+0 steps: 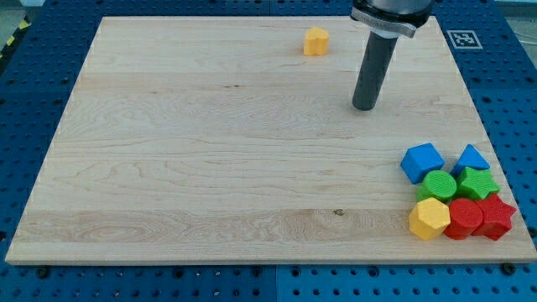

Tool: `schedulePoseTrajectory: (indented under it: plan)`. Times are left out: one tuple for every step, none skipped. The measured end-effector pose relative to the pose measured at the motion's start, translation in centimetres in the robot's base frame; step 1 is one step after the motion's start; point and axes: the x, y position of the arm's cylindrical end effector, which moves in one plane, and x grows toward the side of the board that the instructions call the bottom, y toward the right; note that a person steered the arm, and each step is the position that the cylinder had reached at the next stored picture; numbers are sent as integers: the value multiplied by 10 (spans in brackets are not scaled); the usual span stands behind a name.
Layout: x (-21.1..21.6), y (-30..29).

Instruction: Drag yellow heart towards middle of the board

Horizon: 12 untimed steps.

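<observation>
A small yellow heart block (pixel 315 41) lies near the view's top edge of the wooden board (pixel 210 151), right of centre. My tip (pixel 365 106) rests on the board below and to the right of the yellow heart, a clear gap apart from it. The rod rises up out of the view's top.
A cluster of blocks sits at the board's lower right corner: a blue cube (pixel 421 162), a blue triangle (pixel 473 157), a green cylinder (pixel 438 184), a green star (pixel 477 183), a yellow hexagon (pixel 430 219), a red cylinder (pixel 464 218) and a red star (pixel 495 216).
</observation>
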Motion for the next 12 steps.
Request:
schedulePoseTrajectory:
  plan:
    - [-1, -3]
    - [-4, -37]
    - [-23, -68]
    - [-48, -89]
    - [-69, -96]
    - [-101, -106]
    - [-141, -123]
    - [-162, -121]
    - [-162, -104]
    - [-162, -104]
    - [-162, -103]
    - [-161, -91]
